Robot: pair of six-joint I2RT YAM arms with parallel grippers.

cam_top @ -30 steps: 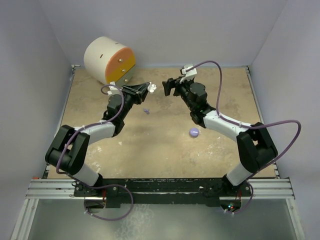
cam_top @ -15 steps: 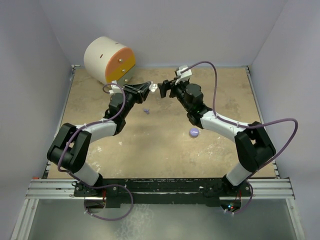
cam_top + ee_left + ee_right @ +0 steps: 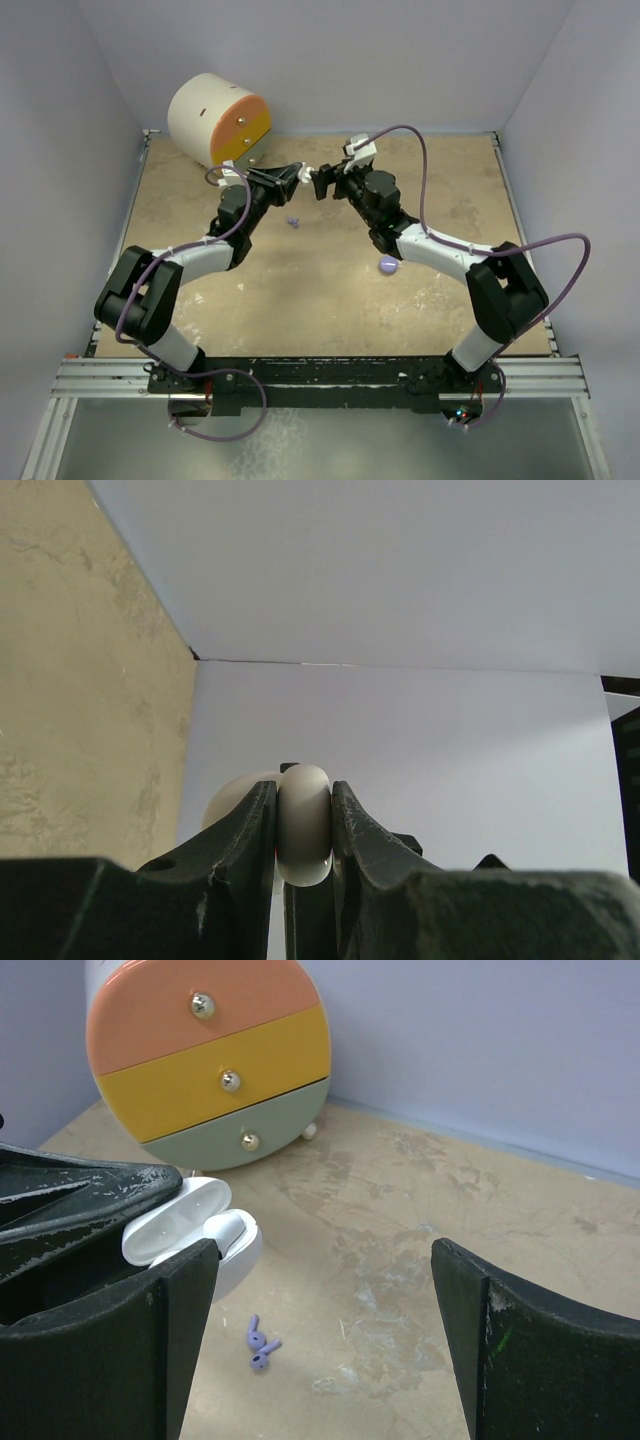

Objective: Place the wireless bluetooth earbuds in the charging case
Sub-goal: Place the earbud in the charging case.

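- Charging case (image 3: pixel 195 1222), white, lid open, pinched tight in left hand (image 3: pixel 305 802), held off surface (image 3: pixel 450 200).
- Right hand (image 3: pixel 320 1270) spread wide, gripping nothing, just beside case.
- Purple earbuds (image 3: pixel 260 1345) lying on surface below both hands; lilac puck (image 3: pixel 388 265) near right arm.

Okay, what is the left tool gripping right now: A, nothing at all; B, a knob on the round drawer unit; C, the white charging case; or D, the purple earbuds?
C: the left tool is clamped on the white charging case, while the purple earbuds lie loose on the table.
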